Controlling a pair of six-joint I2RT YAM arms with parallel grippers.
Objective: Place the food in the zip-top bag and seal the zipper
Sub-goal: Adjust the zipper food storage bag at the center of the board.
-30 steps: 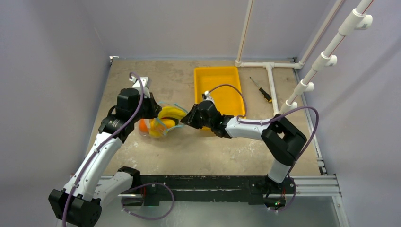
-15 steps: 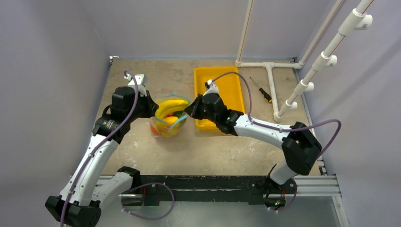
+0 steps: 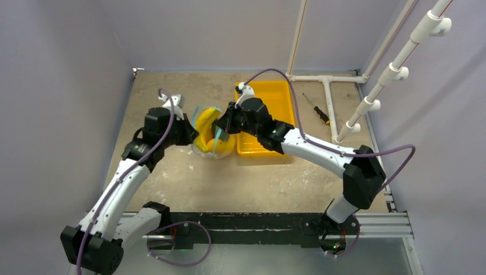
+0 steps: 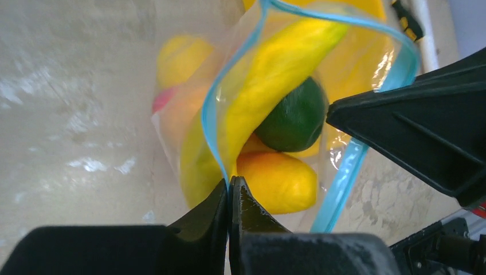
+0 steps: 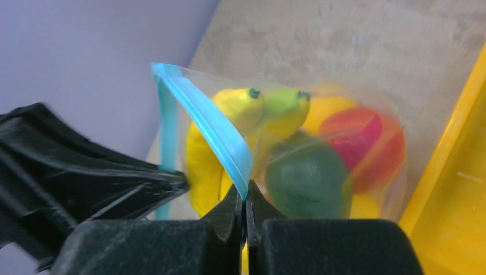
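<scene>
Two-handed hold on the open bag [image 3: 202, 150]. The left hand [image 4: 230, 189] is clamped on one lip of the zipper [image 4: 207, 117], and the right hand [image 5: 245, 200] is clamped on the opposite lip. The bag hangs between them over the counter [image 3: 229, 183], just beside the tray [image 3: 283, 86]; whether its bottom touches the counter cannot be told. The food sits inside, with the bananas [image 4: 275, 74] and avocado [image 4: 292, 117] nearest the gaping, unsealed mouth.

Likely failures:
- Each pinch catches only a thin edge of floppy film, so the load may drag the strip free.
- The bananas reach towards the mouth and may keep the lips from meeting.
- Uneven pulling may tilt the bag and spill fruit.
</scene>
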